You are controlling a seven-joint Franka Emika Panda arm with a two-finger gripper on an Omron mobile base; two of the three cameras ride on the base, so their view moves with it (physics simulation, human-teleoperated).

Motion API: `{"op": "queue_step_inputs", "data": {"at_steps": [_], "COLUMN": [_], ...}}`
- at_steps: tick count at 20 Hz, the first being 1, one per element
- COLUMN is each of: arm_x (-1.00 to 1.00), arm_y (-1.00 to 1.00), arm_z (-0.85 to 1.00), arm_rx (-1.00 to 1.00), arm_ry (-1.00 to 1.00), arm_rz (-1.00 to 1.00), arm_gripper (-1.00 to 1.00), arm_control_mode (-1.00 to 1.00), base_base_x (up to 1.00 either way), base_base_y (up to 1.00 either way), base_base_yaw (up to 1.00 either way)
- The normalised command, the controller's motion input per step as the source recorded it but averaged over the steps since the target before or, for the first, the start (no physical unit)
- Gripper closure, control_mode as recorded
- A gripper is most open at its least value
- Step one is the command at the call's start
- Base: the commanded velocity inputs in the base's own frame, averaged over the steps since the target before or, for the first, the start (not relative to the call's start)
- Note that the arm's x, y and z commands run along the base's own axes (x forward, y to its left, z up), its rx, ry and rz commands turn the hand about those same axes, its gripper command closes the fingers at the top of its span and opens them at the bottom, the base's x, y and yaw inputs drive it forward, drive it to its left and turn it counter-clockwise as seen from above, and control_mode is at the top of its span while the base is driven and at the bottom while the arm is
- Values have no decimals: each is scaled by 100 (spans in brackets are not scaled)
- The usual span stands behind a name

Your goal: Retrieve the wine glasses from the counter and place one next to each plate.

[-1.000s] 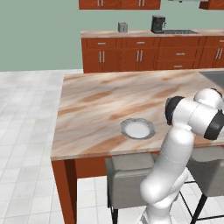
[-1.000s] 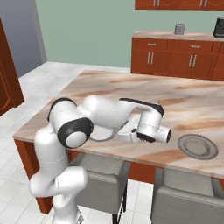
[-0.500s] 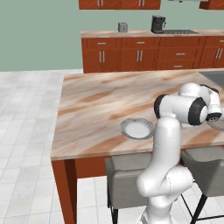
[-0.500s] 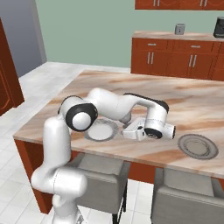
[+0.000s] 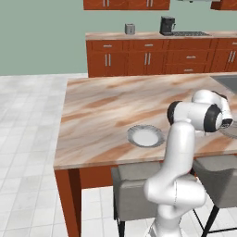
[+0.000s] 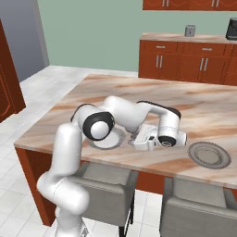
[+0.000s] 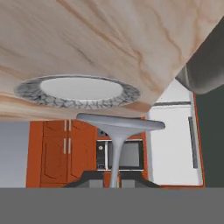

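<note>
Centrally, a marbled tan island counter, with reddish-brown wall cabinets beyond it and two grey stools tucked under its near edge. On that counter, near the same edge, a white plate with patterned grey rim and a greyish-tan ringed plate, well apart, with the white arm's hand lying low between them in the right base view. Smallest, in the hand view, gripper clamped together on the thin stem of a grey-blue wine glass, round foot facing away from the hand, just beside the white plate's rim and hard to tell whether touching the counter.
</note>
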Motion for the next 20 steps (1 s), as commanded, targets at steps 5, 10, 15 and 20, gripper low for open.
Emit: {"op": "queue_step_inputs", "data": {"at_steps": [5,10,15,20], "arm_x": [4,22,33,33], "arm_y": [27,2,4,6], "arm_z": [-17,-11,-8,-20], "arm_rx": [-13,-3,1,3], "arm_ry": [-17,-5,0,0], "arm_rz": [3,0,0,0], "arm_gripper": [100,100,100,100], "arm_control_mode": [-100,-100,-100,-100], "base_base_x": [0,0,0,0], "base_base_y": [0,0,0,0], "base_base_yaw": [0,0,0,0]}}
